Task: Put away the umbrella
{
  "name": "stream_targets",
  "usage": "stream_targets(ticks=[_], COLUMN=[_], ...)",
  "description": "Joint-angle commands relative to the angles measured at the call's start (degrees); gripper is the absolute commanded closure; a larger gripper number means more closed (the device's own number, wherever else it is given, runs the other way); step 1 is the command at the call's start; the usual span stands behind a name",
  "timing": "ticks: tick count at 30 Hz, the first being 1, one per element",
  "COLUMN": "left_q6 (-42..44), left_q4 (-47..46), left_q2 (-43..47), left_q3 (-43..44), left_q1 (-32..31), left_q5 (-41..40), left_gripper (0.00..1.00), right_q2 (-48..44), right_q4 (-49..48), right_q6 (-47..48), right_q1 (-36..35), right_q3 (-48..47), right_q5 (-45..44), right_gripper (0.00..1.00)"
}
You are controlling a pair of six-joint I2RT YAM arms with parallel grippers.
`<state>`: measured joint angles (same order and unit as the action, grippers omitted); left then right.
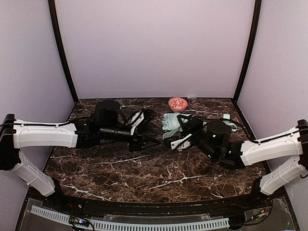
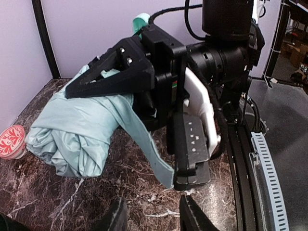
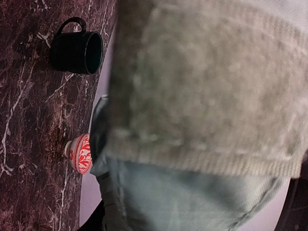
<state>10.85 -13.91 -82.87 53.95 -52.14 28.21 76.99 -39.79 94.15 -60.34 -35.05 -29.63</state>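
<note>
The right pincer (image 2: 83, 95) is clamped on the bunched cloth of the umbrella (image 2: 77, 130), which is held above the surface. The left pincer (image 2: 151, 217) waits at the umbrella's 9 o'clock, open and empty. I judge the loose folds may slip free, or the strap (image 2: 155, 161) may snag. A red bowl (image 1: 177, 103) sits close at 12 o'clock and a mug (image 3: 77, 45) is near. Bare surface (image 1: 144, 180) lies at 6 o'clock.

High rear view over the table (image 1: 144, 173) — both wrist views close on the umbrella (image 2: 77, 134), red bowl (image 1: 177, 103) shared.
</note>
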Motion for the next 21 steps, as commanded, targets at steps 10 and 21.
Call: stream_targets(ticks=[10,21], left_q6=[-1.78,-8.14], left_q4=[-9.47,31.13], left_q2=[5.72,-8.07], left_q3=[-1.12,30.0], left_q1=[-3.85,-4.11], left_q5=[-13.02,-13.24], left_gripper=[0.58,0.59], right_q2=[-0.66,1.0], right_q4=[-3.16,-2.56], right_q6=[-2.47,-1.88], right_q1=[0.34,0.4], right_q3=[-2.65,-2.99], right_q5=[0.25,-1.03], right_gripper=[1.0,1.0])
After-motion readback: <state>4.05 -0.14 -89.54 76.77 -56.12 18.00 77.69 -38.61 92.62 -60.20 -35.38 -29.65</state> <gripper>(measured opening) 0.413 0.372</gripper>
